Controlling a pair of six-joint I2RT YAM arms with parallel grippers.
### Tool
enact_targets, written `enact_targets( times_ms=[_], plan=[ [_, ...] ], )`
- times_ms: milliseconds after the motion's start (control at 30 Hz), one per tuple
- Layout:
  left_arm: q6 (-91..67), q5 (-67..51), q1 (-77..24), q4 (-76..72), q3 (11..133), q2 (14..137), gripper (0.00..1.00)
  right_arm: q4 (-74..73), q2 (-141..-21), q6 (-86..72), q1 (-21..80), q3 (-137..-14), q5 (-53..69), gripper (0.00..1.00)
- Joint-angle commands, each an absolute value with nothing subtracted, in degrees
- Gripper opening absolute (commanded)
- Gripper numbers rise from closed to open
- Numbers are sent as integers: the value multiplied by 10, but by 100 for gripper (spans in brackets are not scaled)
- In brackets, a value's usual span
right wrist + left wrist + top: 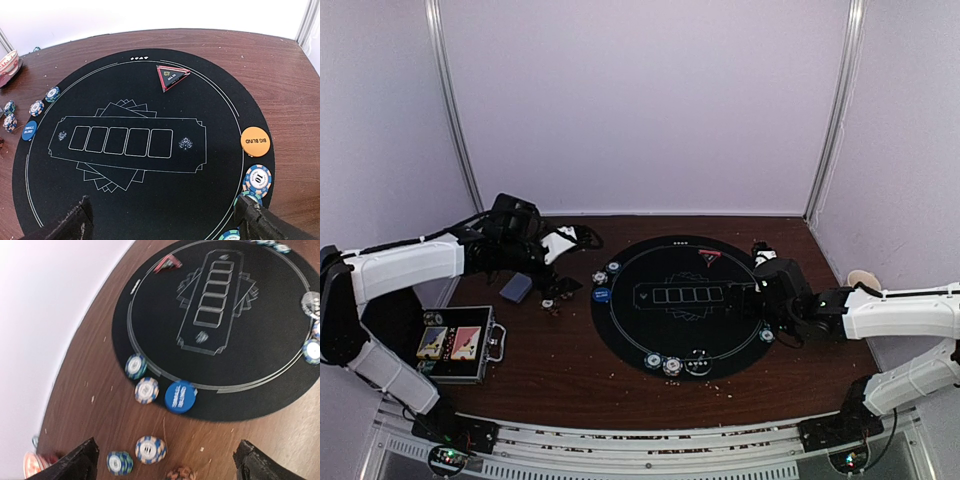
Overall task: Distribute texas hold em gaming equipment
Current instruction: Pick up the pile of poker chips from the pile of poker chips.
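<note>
On the tabletop (560, 375) I see most of the gear set round the rim of the round black mat (630, 335). The blue button (602, 296) sits at its left edge with two striped chips (613, 268) just behind it. More chips and a silvery button (697, 362) lie at the near edge, and the red triangle (709, 256) is at the far side, its tip pointing in toward the mat's middle. The grey-blue cards (516, 288) lie flat left of the mat, behind the black case (460, 345), too small for me to read their long axis. Only my right wrist view gives the orange button (255, 141) at the mat's right edge, lettering upside down, a chip just beside it; from above the right arm hides it. My left wrist view, blurred, adds two chips on bare wood. The left fingers (75, 462) are spread wide on nothing, over the tabletop left of the mat. The right fingers (265, 225) likewise gape empty over the mat's right side.
</note>
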State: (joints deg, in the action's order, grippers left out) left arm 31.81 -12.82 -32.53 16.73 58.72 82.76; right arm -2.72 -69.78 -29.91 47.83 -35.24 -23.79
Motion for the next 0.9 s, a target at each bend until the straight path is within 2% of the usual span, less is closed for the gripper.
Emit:
enact_targets(
  times_ms=[0,133,300,867],
  plan=[
    [294,-146,-262,200,553,796,98,-18,-702,-294,482,-352,-236,100],
    [300,-142,-227,202,531,779,98,-19,-703,-294,482,-353,-234,100],
    [299,-138,-192,215,537,814,97,-22,-698,-294,482,-353,-233,100],
    [318,-169,-188,228,546,908,89,-23,-695,-294,482,-353,-232,100]
  ],
)
